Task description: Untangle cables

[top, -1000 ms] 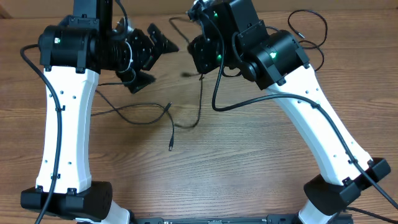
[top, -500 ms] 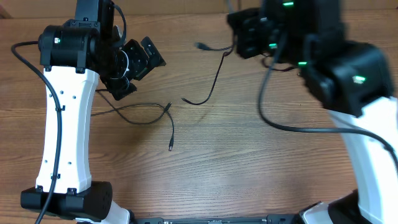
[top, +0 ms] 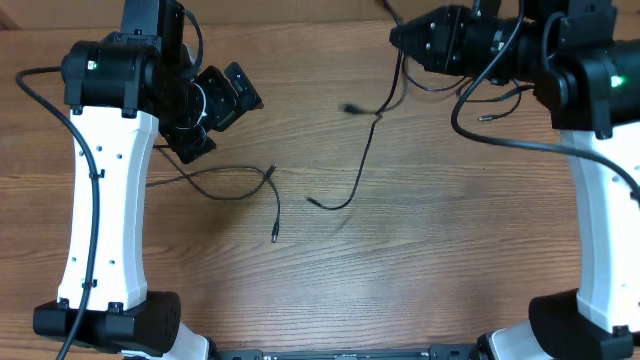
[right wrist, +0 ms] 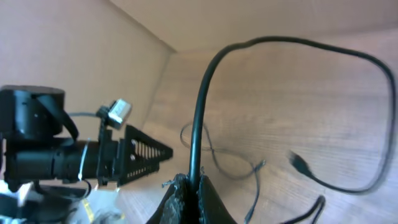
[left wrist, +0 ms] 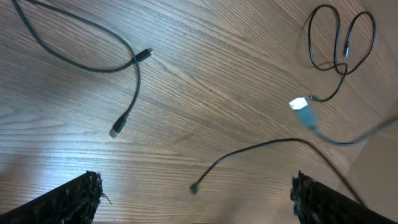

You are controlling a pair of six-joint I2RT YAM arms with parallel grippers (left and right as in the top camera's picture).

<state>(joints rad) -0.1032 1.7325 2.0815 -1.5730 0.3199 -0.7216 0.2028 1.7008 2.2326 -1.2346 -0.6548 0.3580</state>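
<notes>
Cable (top: 362,165) clamped in right tool (right wrist: 191,186) hangs down, tip curling leftward; left tool (top: 222,118) spread apart.

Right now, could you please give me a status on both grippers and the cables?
Left gripper open, empty. Right gripper shut on one black cable. Second cable loose on table. Nothing blocking.

One plug end (top: 351,108) — motion-blurred; left fingers (left wrist: 74,199) — cut off at bottom edge

Your left gripper (left wrist: 198,202) gapes wide: one cable (left wrist: 273,141) ends between its fingers, other cables (left wrist: 143,55) lie ahead left and right.
</notes>
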